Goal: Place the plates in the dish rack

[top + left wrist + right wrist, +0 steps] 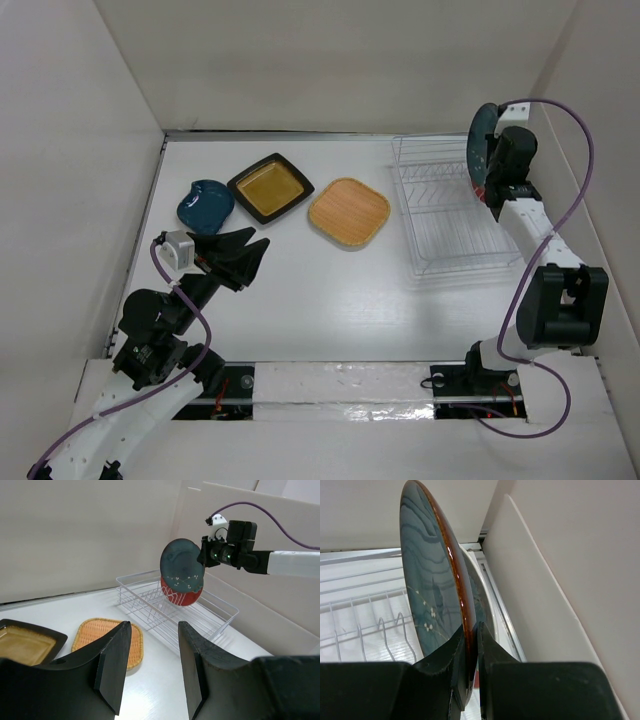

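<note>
My right gripper (492, 168) is shut on the rim of the round dark teal plate (479, 140) and holds it upright on edge over the far right end of the white wire dish rack (450, 235). In the right wrist view the fingers (471, 630) pinch that plate (430, 580). The red plate (182, 598) stands in the rack just behind the teal plate (181, 566). The tan wooden plate (349, 212), the black-rimmed mustard plate (270, 188) and the small blue plate (205, 205) lie flat on the table. My left gripper (255, 255) is open and empty, near the blue plate.
White walls enclose the table on the left, back and right; the right wall (545, 580) is close beside the rack. In the left wrist view the open fingers (155, 626) frame the wooden plate (100, 632) and the rack (141, 596).
</note>
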Controlling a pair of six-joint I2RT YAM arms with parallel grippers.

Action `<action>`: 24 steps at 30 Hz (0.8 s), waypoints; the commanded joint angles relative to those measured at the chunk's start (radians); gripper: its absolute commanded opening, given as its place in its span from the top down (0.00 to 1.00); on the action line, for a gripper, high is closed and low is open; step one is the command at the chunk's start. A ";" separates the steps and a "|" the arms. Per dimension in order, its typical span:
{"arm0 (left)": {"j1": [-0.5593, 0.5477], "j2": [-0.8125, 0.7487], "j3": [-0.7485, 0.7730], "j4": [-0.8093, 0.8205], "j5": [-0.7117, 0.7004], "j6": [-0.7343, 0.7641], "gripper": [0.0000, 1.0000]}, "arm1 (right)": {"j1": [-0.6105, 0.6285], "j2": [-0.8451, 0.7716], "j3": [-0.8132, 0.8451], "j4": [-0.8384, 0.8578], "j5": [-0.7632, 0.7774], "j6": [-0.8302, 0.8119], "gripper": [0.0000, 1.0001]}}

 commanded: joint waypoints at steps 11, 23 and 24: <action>-0.005 -0.007 -0.005 0.049 0.019 -0.010 0.61 | 0.009 0.040 -0.058 0.297 0.036 0.053 1.00; -0.005 0.006 -0.007 0.049 0.007 -0.008 0.61 | -0.029 -0.031 -0.054 0.271 -0.018 0.284 0.48; -0.005 0.013 -0.005 0.049 0.011 -0.010 0.61 | -0.029 -0.045 -0.037 0.225 -0.024 0.309 0.43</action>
